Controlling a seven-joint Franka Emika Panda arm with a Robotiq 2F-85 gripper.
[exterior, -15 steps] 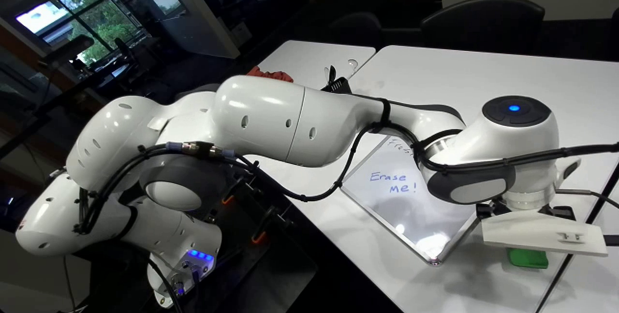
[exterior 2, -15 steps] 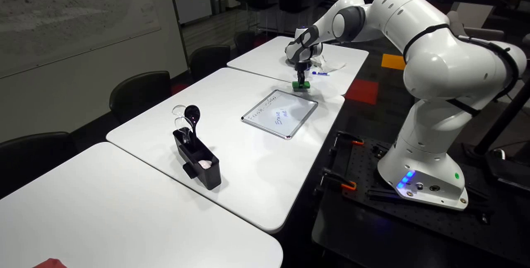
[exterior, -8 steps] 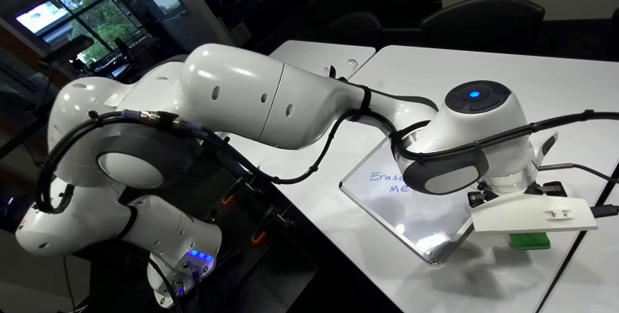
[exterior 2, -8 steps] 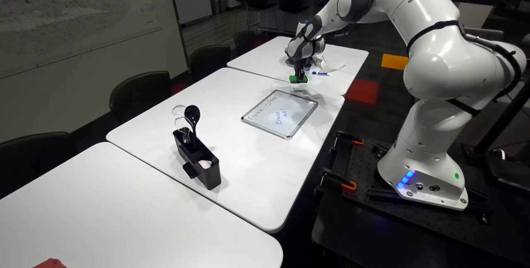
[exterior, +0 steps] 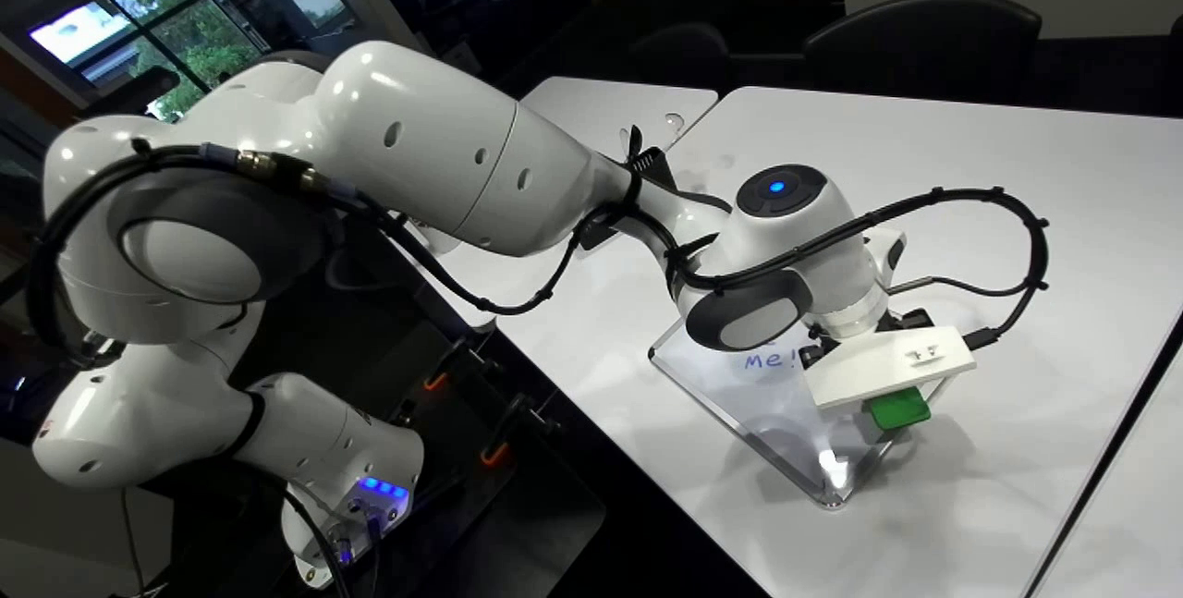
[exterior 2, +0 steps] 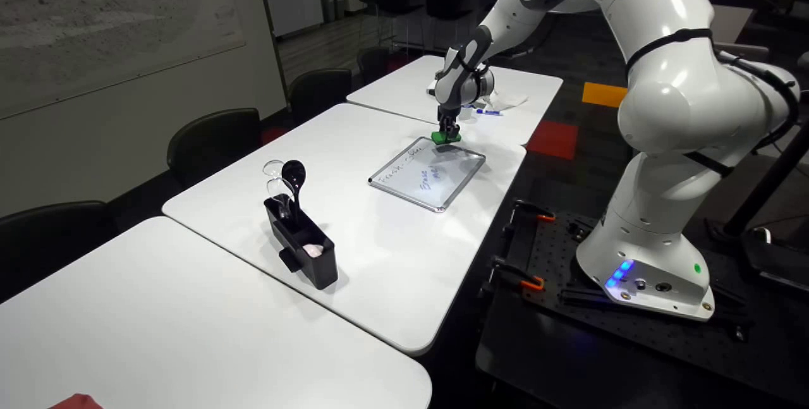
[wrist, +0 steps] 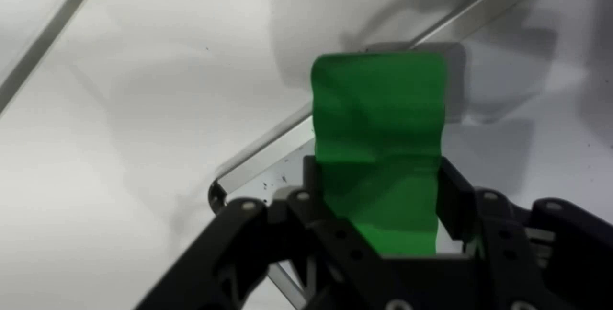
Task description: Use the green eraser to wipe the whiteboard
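Note:
My gripper [wrist: 377, 171] is shut on the sides of the green eraser [wrist: 378, 94], with one finger on each side. In both exterior views the eraser [exterior: 898, 409] [exterior 2: 446, 138] hangs beneath the gripper, over the edge of the whiteboard [exterior 2: 425, 174]. Its shadow falls across the frame and surface in the wrist view, so it appears a little above the board. The whiteboard [exterior: 767, 413] lies flat, with blue writing [exterior 2: 431, 178] near its middle and darker writing along one side. In an exterior view the arm hides part of the board and writing.
A black caddy [exterior 2: 316, 263] with a black spoon [exterior 2: 294, 178] and clear utensils stands on the white table [exterior 2: 373, 232]. A blue marker [exterior 2: 488, 112] and crumpled white material [exterior 2: 507, 100] lie on the farther table. Gaps separate the tables. Dark chairs [exterior 2: 215, 150] line one side.
My gripper has lifted the eraser from low over the table beside the board and carried it over the whiteboard's edge. The eraser stays held; the whiteboard has not moved.

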